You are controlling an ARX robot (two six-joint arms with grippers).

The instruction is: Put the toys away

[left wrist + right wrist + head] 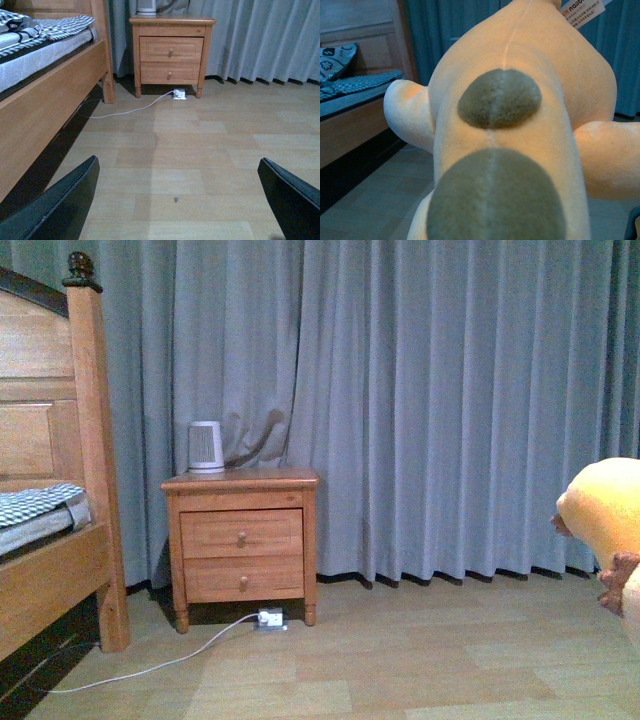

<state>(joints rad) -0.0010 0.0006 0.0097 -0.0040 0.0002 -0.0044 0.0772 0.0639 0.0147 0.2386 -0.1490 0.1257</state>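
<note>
The orange-yellow plush animal (pixel 608 510) hangs in the air at the far right edge of the front view, a brownish paw below it. It fills the right wrist view (pixel 520 100), pale orange with two grey-brown oval patches and a white tag. My right gripper is shut on the plush animal; its fingers are hidden behind the plush. My left gripper (pixel 177 200) is open and empty, its black fingers (pixel 65 205) spread wide above bare wooden floor. Neither arm shows in the front view.
A wooden nightstand (pixel 242 540) with two drawers stands against grey curtains (pixel 450 390), a small white heater (pixel 206 447) on top. A white cable and plug (pixel 270 619) lie on the floor before it. A wooden bed (pixel 60 490) stands at left.
</note>
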